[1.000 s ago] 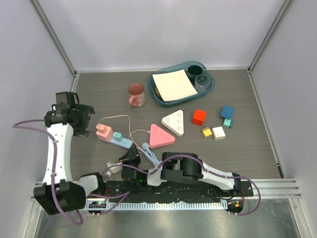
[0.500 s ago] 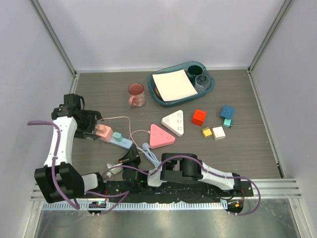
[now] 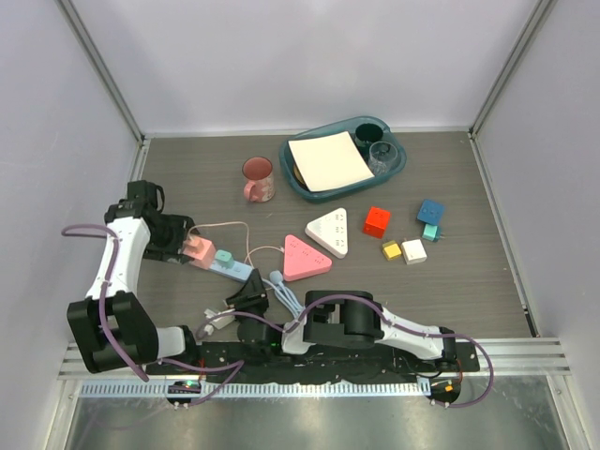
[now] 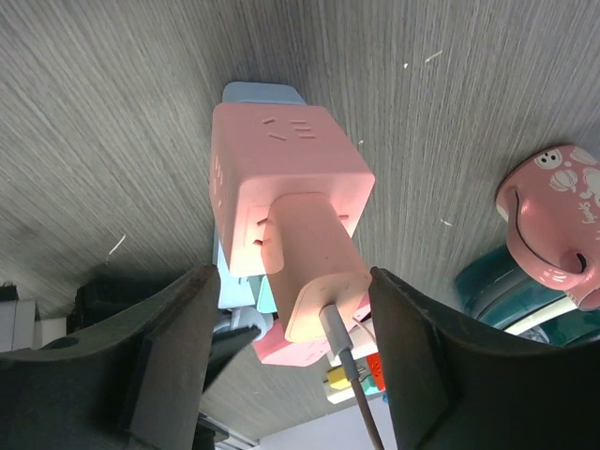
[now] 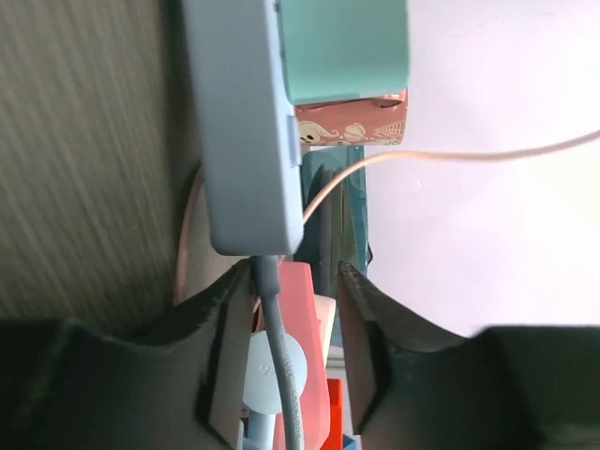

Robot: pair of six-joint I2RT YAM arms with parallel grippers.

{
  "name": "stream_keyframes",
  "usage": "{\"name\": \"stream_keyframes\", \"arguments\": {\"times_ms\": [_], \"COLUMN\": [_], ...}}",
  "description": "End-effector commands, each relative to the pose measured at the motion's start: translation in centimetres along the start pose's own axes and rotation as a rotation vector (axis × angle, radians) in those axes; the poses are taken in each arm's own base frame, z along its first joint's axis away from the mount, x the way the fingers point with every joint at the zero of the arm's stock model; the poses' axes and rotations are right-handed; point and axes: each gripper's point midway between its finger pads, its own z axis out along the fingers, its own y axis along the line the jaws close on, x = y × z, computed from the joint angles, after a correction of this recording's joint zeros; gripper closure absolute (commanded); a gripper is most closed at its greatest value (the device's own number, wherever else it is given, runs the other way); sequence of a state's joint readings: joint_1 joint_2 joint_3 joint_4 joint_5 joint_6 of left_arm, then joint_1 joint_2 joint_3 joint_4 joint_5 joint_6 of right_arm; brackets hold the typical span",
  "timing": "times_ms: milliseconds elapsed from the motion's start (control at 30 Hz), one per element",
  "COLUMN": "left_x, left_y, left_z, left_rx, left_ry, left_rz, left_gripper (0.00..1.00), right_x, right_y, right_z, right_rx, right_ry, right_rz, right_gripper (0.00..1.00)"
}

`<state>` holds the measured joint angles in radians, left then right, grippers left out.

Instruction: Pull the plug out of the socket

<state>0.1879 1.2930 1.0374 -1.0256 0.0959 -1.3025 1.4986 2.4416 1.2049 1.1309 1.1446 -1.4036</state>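
The plug is a small pink piece plugged into the pink cube on the left end of the socket, a pale-blue power strip lying slantwise at the left of the table. My left gripper is open, low beside the plug. In the left wrist view its fingers stand on either side of the plug without touching it, and a thin cord leaves the plug's end. My right gripper is open at the socket's other end. In the right wrist view the socket's thick cord runs between the jaws.
A teal adapter sits on the strip next to the plug. A flat pink triangle and a white triangular board lie right of it. A pink mug, a teal tray and small coloured blocks are further back and right.
My left gripper has swung in from the far left and dropped to the plug, jaws now either side of it. The right arm has hardly moved.
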Motion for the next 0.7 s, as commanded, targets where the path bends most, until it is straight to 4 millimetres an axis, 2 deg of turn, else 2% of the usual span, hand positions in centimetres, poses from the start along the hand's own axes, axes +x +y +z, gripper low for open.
{"name": "stream_keyframes", "arguments": {"times_ms": [0,67,133,300,400,433,533,567,667], "left_x": [-0.2,-0.3,-0.3,0.0,0.0,0.1,0.0,0.0,0.1], "left_y": [-1.0,-1.0,-1.0,-0.8,-0.7,-0.8,-0.9,-0.8,-1.0], "left_z": [0.2,0.4,0.5,0.9,1.0,1.0,0.9,0.9,0.9], "left_rx": [0.040,0.043,0.044,0.039,0.039,0.039,0.045,0.044,0.056], "left_ry": [-0.007,-0.008,-0.007,0.006,0.004,0.011,0.010,0.009,0.011], "left_rz": [0.015,0.013,0.011,0.017,0.018,0.020,0.027,0.031,0.040], "left_gripper": [0.34,0.36,0.41,0.43,0.45,0.46,0.46,0.47,0.55], "right_x": [-0.3,-0.3,-0.7,-0.4,0.0,0.3,0.4,0.3,0.3], "right_y": [-3.3,-3.6,-3.8,-3.6,-4.0,-4.8,-4.6,-5.3,-4.9], "right_z": [-0.9,-1.1,-1.4,-2.1,-2.4,-2.5,-2.9,-3.0,-3.2], "right_rx": [0.072,0.066,0.062,0.054,0.046,0.041,-0.016,-0.025,-0.086], "right_ry": [-0.003,-0.012,-0.031,-0.053,-0.056,-0.059,-0.076,-0.085,-0.100], "right_rz": [0.151,0.170,0.192,0.231,0.280,0.299,0.352,0.413,0.405], "right_gripper": [0.50,0.43,0.40,0.36,0.35,0.35,0.35,0.35,0.35]}}
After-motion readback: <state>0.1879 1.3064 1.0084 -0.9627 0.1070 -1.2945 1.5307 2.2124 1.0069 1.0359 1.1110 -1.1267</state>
